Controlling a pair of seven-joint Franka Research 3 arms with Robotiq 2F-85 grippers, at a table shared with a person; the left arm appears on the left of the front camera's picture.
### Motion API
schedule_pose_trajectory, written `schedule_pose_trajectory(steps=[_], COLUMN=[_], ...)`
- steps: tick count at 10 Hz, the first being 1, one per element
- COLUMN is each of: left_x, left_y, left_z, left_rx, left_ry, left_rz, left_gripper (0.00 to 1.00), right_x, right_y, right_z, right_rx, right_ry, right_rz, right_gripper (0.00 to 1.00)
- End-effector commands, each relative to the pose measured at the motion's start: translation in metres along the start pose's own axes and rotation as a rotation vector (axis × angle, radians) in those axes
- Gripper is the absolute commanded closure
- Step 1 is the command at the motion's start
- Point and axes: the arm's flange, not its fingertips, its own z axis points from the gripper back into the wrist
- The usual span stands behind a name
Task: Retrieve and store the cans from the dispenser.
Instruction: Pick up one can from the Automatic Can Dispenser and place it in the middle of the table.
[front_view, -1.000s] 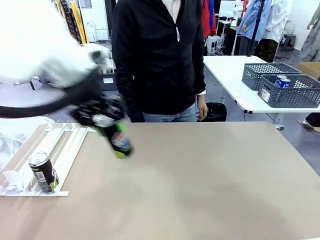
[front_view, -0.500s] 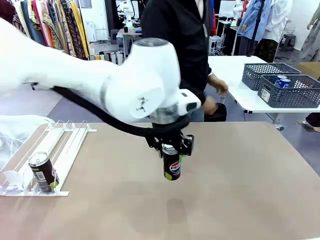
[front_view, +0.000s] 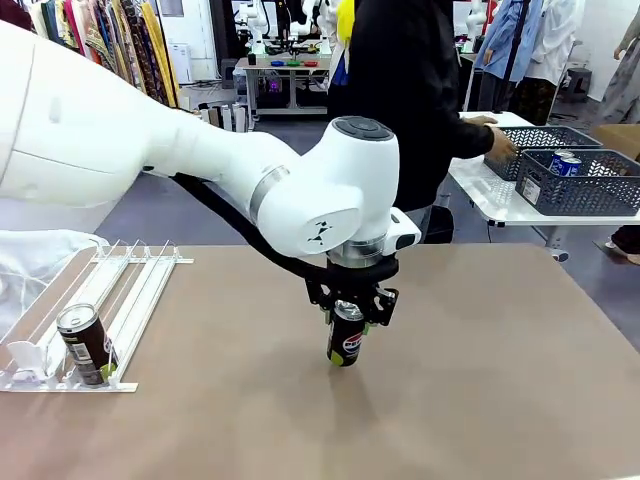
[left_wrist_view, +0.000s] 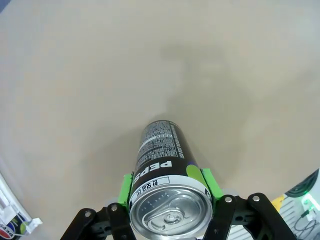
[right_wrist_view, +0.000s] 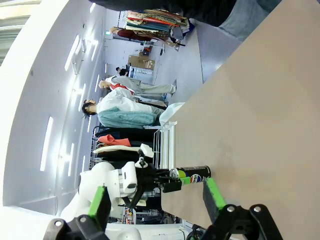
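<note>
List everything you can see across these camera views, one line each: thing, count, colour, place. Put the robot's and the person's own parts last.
held can: one, black with a Pepsi logo, upright at mid-table
rack can: one, dark with a silver top, low end of the dispenser
dispenser: one, white, left side of the table
table: one, tan, in front of the robot
baskets: two, grey mesh, on the white side table at far right
basket cans: at least two, blue, in the nearer basket
left end effector: one, black with green pads, shut on the held can
right end effector: one, black with green pads, open, holding nothing
person's hand: one, black sleeve, at the farther basket
</note>
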Motion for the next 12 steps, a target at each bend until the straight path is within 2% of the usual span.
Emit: schedule_pose_trajectory(steps=[1, 4, 6, 12], left_x=[0.007, 0.007, 0.008, 0.009], left_y=[0.000, -0.001, 0.002, 0.013], left_z=[0.011, 0.008, 0.009, 0.020], left_rx=[-0.008, 0.010, -0.001, -0.029], left_ry=[0.020, 0.039, 0.047, 0.030], left_rz=[0.023, 0.013, 0.020, 0.052], left_gripper=[1.00, 0.97, 0.00, 0.00], right_x=[0.000, 0.000, 0.000, 0.000], right_y=[0.003, 0.003, 0.003, 0.003], right_z=[0.001, 0.001, 0.001, 0.001], right_rx=[0.011, 0.011, 0.011, 0.011], right_ry=[-0.003, -0.003, -0.003, -0.003], right_rz=[-0.001, -0.001, -0.001, -0.001], right_gripper=[0.00, 0.00, 0.00, 0.00])
